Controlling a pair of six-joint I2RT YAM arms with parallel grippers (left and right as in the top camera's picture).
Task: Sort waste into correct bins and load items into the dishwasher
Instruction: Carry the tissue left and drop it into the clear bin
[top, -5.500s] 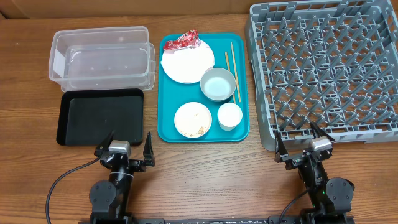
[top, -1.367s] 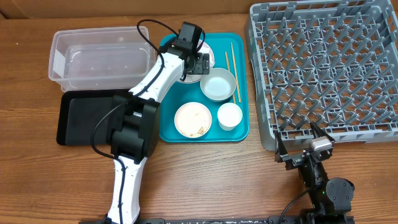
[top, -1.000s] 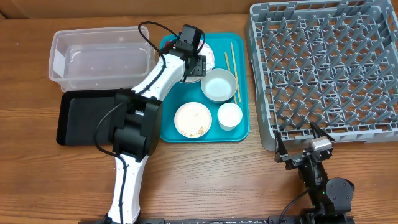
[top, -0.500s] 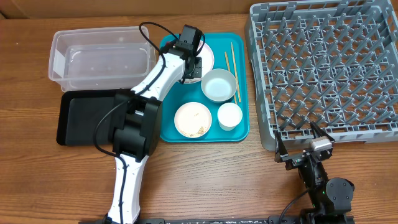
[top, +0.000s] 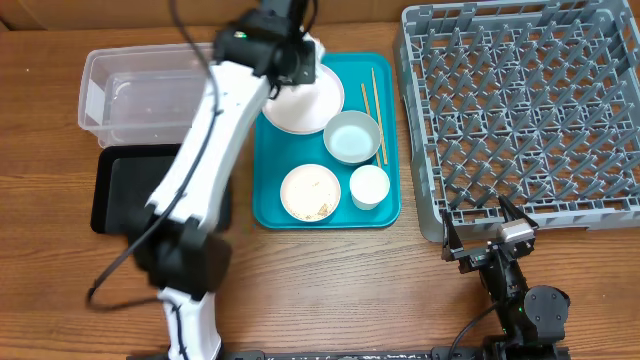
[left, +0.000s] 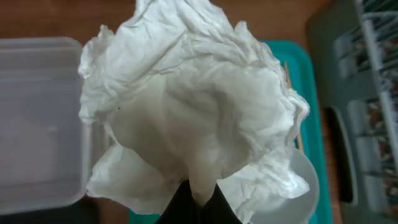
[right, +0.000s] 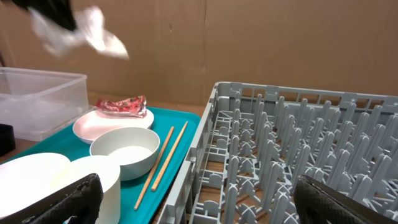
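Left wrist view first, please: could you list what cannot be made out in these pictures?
Left wrist: the napkin fills the frame, hiding most of the tray.
Overhead: the blurred left arm covers the wrapper, seen only from the right wrist.
Overhead: bits on the small plate are too small to identify.
Right wrist: the napkin is blurred.

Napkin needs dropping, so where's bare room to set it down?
The tub, left of the teal tray, is bare inside. The black tray in front of it looks bare where visible. The rack holds nothing. The teal tray is crowded.
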